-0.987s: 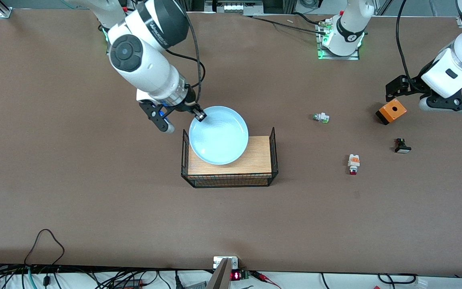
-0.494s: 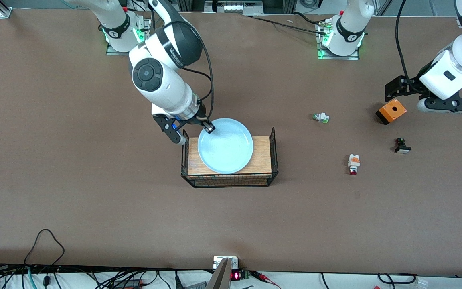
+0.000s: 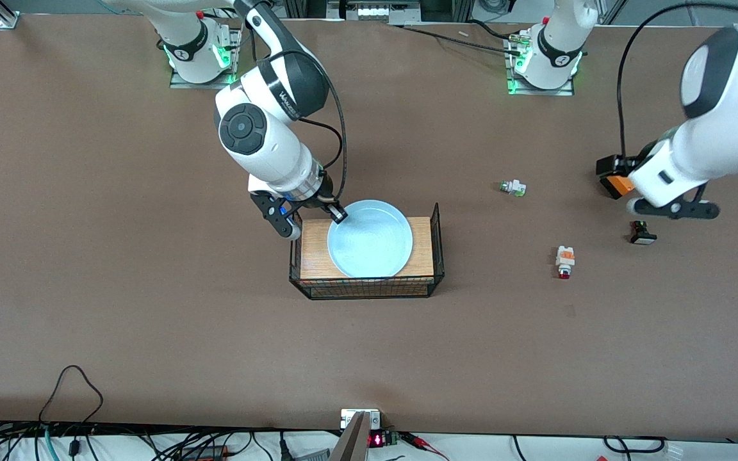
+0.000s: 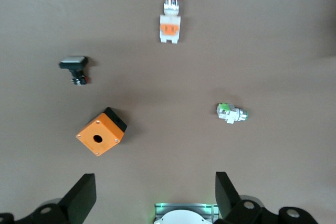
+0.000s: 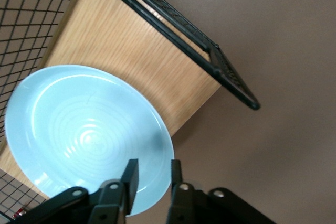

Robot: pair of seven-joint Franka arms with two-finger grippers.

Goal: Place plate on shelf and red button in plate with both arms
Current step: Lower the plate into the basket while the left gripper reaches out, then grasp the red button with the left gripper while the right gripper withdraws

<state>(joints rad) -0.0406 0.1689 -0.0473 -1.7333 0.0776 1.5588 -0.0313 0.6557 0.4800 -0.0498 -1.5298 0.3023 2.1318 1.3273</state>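
The pale blue plate (image 3: 370, 238) is low inside the wire basket (image 3: 436, 243), over its wooden floor. My right gripper (image 3: 337, 216) is opening on the plate's rim at the edge toward the right arm's end. In the right wrist view the plate (image 5: 84, 135) fills the space between my fingers, and the right gripper (image 5: 153, 174) straddles its rim. The red button (image 3: 565, 261) lies on the table toward the left arm's end and also shows in the left wrist view (image 4: 169, 22). My left gripper (image 3: 670, 208) is open and empty, up in the air beside the orange box; in the left wrist view (image 4: 155, 195) its fingers stand wide apart.
An orange box with a black hole (image 3: 615, 186) is partly hidden by the left arm and shows whole in the left wrist view (image 4: 101, 134). A white part with a green tip (image 3: 513, 187) and a black push-button (image 3: 642, 232) lie near the red button.
My right gripper has carried the plate toward the left arm's end and down into the basket. My left arm has swung over the orange box, toward the small parts.
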